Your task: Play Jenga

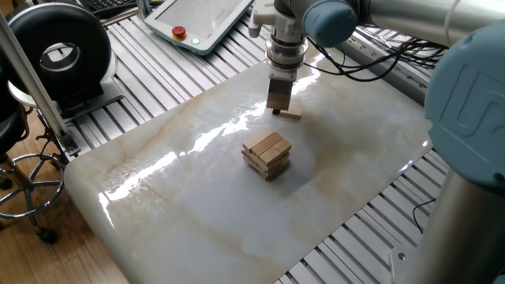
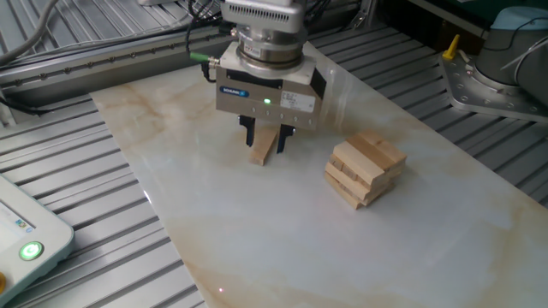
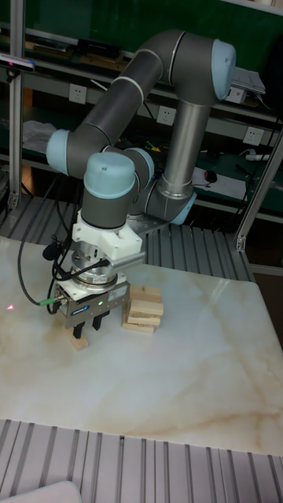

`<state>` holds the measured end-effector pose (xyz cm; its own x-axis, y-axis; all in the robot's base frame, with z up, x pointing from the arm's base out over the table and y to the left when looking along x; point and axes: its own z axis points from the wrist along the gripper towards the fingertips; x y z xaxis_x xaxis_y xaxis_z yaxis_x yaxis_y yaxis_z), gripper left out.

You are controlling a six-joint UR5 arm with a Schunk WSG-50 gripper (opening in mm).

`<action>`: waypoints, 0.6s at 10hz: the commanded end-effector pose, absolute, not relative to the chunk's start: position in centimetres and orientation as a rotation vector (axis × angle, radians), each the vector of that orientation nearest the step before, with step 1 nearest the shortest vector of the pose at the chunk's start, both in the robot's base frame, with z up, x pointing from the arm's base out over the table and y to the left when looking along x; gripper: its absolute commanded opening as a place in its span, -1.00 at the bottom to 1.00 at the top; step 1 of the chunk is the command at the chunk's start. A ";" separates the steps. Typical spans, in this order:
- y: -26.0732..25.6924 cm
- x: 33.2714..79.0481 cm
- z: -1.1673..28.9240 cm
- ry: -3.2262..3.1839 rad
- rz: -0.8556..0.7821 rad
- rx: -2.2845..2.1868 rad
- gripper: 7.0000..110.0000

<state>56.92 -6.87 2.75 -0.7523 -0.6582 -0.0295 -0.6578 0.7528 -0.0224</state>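
In the other fixed view, the gripper point(image 2: 267, 142) is on the left, low over the marble table point(image 2: 257, 248). Its two fingers pinch a loose block point(image 2: 263, 146), tilted, its low end at the table. To the right, a little apart, sits the small Jenga stack point(image 2: 365, 168) in crossed layers.

Marble table point(image 1: 181, 213) — pendant point(image 1: 201, 20), stool point(image 1: 20, 170) beside.
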 end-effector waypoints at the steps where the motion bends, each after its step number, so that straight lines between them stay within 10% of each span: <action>1: -6.4 57.0 4.4 2.898 -0.018 -1.094 -0.28; 6: -6.0 56.5 6.1 2.910 -0.036 -1.099 -0.28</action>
<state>56.61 -6.41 5.06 -0.7459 -0.6659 -0.0160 -0.6651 0.7459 -0.0359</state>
